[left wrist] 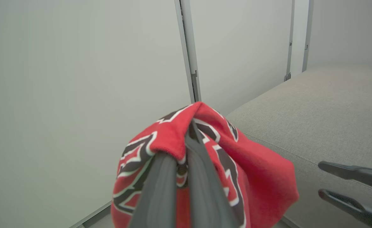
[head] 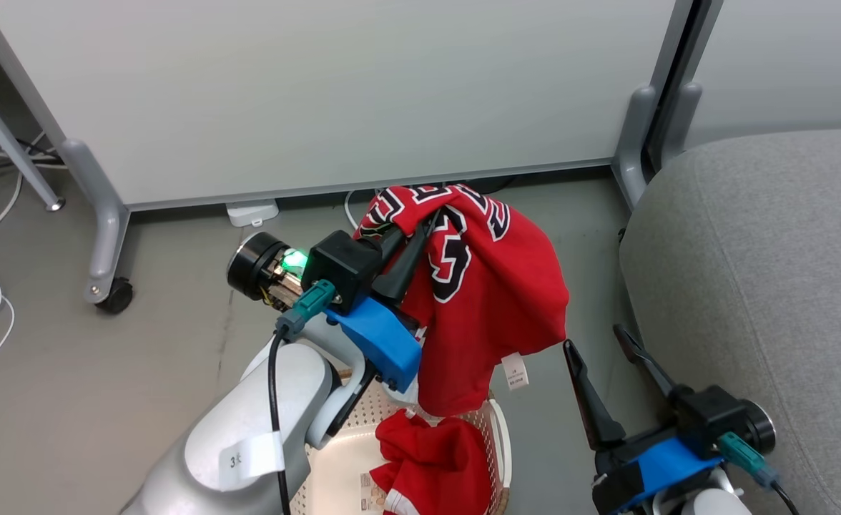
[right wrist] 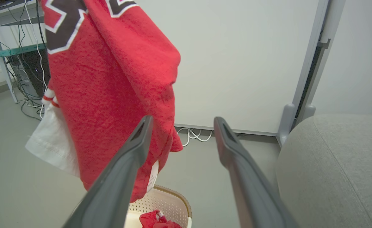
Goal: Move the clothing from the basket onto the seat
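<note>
Jersey [head: 492, 300] of red fabric with black-and-white numerals is hanging at frame centre, clamped in the left gripper [head: 420, 225], above the cream perforated plastic basket [head: 500, 433] holding a second red garment [head: 435, 458] at bottom centre. Right gripper [head: 594, 337], lower right, is gaping empty beside the light-grey upholstered seat [head: 764, 286].

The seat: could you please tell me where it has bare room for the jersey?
The seat is bare across its visible grey top, beside the white partition. Crowded: the floor gap between seat and basket holds the open right gripper, and the jersey, clamped in the left gripper, hangs over the basket.
</note>
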